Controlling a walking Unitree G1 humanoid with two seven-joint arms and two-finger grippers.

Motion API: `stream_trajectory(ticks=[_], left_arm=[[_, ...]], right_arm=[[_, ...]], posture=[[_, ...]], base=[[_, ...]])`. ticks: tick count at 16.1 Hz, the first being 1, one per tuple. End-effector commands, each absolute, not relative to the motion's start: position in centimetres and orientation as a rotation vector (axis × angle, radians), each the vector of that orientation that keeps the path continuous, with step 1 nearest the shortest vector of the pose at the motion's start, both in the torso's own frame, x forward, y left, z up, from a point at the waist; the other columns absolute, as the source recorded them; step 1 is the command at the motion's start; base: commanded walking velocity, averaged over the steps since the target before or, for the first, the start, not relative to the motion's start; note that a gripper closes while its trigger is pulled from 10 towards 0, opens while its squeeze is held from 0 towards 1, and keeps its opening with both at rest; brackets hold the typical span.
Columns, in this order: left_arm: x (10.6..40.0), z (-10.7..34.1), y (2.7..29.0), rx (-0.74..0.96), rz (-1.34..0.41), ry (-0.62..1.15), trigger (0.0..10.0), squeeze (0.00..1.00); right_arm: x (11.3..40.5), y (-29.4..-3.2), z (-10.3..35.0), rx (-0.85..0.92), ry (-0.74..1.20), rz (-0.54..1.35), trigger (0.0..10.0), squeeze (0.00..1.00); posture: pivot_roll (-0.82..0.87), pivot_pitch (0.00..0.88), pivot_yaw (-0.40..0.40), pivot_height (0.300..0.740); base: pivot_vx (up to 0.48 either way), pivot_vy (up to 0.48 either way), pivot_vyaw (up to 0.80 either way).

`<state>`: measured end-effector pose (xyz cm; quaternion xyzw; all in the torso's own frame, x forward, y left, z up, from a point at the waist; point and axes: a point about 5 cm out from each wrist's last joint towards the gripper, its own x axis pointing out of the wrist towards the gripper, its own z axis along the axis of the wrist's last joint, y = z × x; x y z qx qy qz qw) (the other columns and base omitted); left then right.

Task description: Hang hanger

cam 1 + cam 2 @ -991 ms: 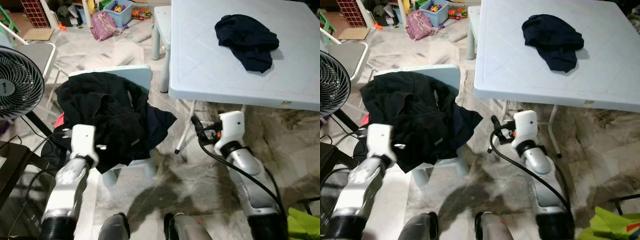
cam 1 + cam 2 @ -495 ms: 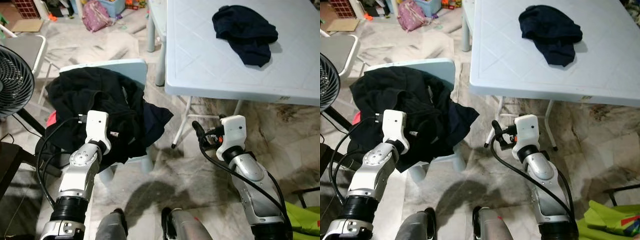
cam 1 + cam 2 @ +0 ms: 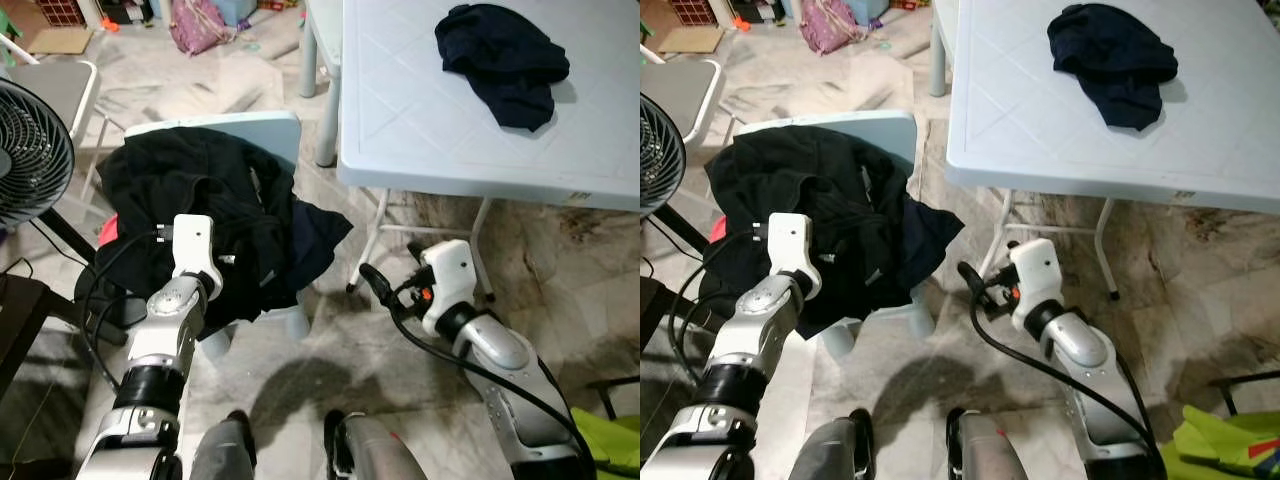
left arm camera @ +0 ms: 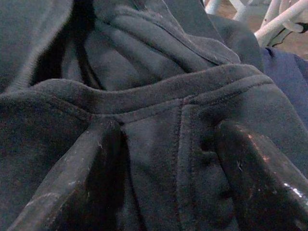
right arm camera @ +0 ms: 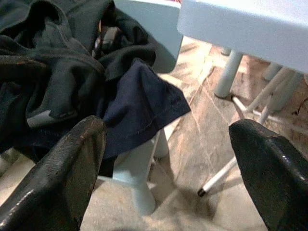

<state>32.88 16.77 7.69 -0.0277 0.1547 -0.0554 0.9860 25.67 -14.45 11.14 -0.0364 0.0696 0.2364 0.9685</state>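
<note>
A heap of black clothes (image 3: 200, 200) lies over a small pale blue chair (image 3: 255, 130), with a navy cloth (image 3: 320, 235) hanging off its right side. My left gripper (image 4: 163, 159) is pressed into the front of the heap. It is open, and a thick seamed hem (image 4: 159, 96) of black fabric lies between its fingers (image 4: 72, 183). My right gripper (image 5: 166, 159) is open and holds nothing. It hovers high over the floor, right of the chair, and points at the navy cloth (image 5: 139, 106). I cannot make out a hanger.
A pale blue table (image 3: 420, 130) stands to the right with a dark navy garment (image 3: 505, 55) on it; its white legs (image 3: 368, 250) are near my right arm. A fan (image 3: 25, 150) stands at the left. Toys and a pink bag (image 3: 195, 20) lie at the back.
My left arm has moved lower from beside the chair and pushed its gripper into the black clothes. My right gripper has come lower and leftward toward the chair. The camera view has shifted slightly.
</note>
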Motion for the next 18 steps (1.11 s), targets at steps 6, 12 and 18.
stream_trajectory(ticks=[6,12,18], left_arm=[[33.4,6.7,16.2,-0.069,-0.130,0.357,0.0,0.00],[33.3,6.6,16.8,0.004,-0.103,0.342,0.0,0.00],[33.2,6.6,16.2,0.020,-0.106,0.321,0.0,0.00]], right_arm=[[25.0,-14.0,11.5,-0.093,0.142,0.513,10.0,0.00],[25.4,-13.9,11.5,-0.113,0.129,0.499,10.0,0.00],[26.1,-13.9,11.8,-0.128,0.102,0.487,10.0,0.00]], posture=[[-0.12,0.217,-0.073,0.740],[-0.10,0.203,-0.080,0.740],[-0.09,0.188,-0.085,0.740]], base=[[0.000,0.000,0.00],[0.000,0.000,0.00],[0.000,0.000,0.00]])
